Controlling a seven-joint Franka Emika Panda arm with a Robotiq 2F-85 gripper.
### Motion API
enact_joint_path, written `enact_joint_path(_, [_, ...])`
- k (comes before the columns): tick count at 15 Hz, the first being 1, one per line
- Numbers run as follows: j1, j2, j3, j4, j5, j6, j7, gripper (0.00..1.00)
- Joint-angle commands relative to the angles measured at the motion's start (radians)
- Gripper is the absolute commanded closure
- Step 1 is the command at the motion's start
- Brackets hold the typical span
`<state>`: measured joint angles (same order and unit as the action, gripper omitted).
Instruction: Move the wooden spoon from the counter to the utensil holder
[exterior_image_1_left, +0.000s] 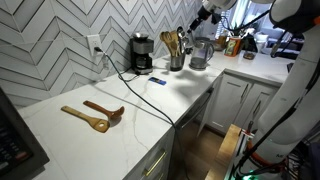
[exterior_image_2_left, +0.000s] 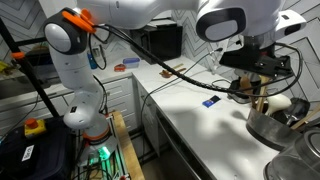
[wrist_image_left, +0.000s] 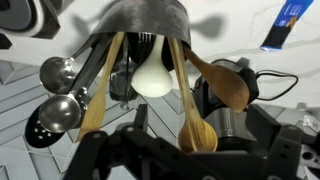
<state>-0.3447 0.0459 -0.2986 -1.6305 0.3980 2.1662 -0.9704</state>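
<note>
The wrist view is upside down. In it the dark grey utensil holder (wrist_image_left: 145, 18) is at the top, with utensils pointing down toward me. The pale tan wooden spoon (wrist_image_left: 196, 128) stands in it, handle in the pot, with its oval bowl between my fingers. My gripper (wrist_image_left: 192, 138) looks open, its fingers wide apart on either side of the bowl. In an exterior view the gripper (exterior_image_1_left: 205, 15) hovers above the holder (exterior_image_1_left: 177, 61) at the back of the counter. It also shows in an exterior view (exterior_image_2_left: 259, 72).
A golden-orange spoon (exterior_image_1_left: 85, 118) and a dark reddish-brown utensil (exterior_image_1_left: 105, 109) lie on the counter's near part. A black coffee maker (exterior_image_1_left: 142, 52) and a glass kettle (exterior_image_1_left: 200, 55) flank the holder. Metal ladles (wrist_image_left: 58, 100) and a white round utensil (wrist_image_left: 152, 78) share the holder.
</note>
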Motion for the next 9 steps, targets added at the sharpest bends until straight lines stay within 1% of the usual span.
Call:
enact_joint_path(1, [0.022, -0.049, 0.006, -0.048, -0.133, 0.009, 0.195, 0.0])
enact_joint_path(5, [0.038, -0.064, 0.02, -0.075, -0.1, -0.021, 0.353, 0.0])
enact_joint_path(8, [0.051, -0.076, 0.027, -0.116, -0.104, 0.016, 0.464, 0.0])
enact_joint_path(9, [0.045, -0.033, 0.021, -0.047, -0.093, -0.009, 0.397, 0.0])
